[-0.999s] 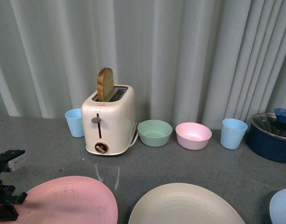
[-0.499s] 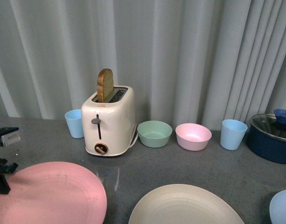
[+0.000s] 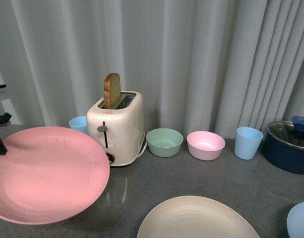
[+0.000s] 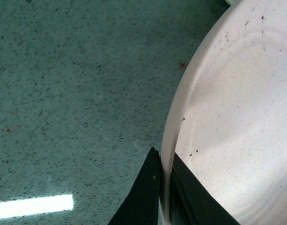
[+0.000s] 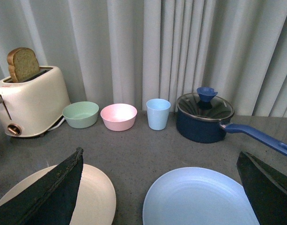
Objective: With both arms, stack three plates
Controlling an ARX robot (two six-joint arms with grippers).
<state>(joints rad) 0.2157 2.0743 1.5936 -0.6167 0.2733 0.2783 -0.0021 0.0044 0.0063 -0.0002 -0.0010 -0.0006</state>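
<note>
**A:** Where was the large round matte pink plate [image 3: 47, 173]?

**B:** It was up off the speckled grey countertop [image 3: 211, 171], tilted, on the robot's left. The black left gripper [image 4: 164, 187] was pinching its rim, one finger on each face (the left wrist view showed that plainly). In the front view its far edge covered a lower corner of the cream two-slot toaster [image 3: 119, 124], which had a brown bread slice [image 3: 112, 90] standing in it.

**A:** And the other two?

**B:** The large round matte cream-beige plate [image 3: 197, 218] lay flat in the middle, close to the robot. The large round matte light blue plate [image 5: 199, 199] lay flat to its right, apart from it.

**A:** And the black right gripper [image 5: 158, 154]?

**B:** It was spread wide, gripping nothing, and hung above the countertop near those two plates.

**A:** What was behind them?

**B:** A small green bowl [image 3: 164, 142], a small pink bowl [image 3: 206, 144] and a pale blue plastic cup [image 3: 248, 142] stood in a row. A lidded dark blue saucepan [image 5: 204, 117] stood further right.
</note>
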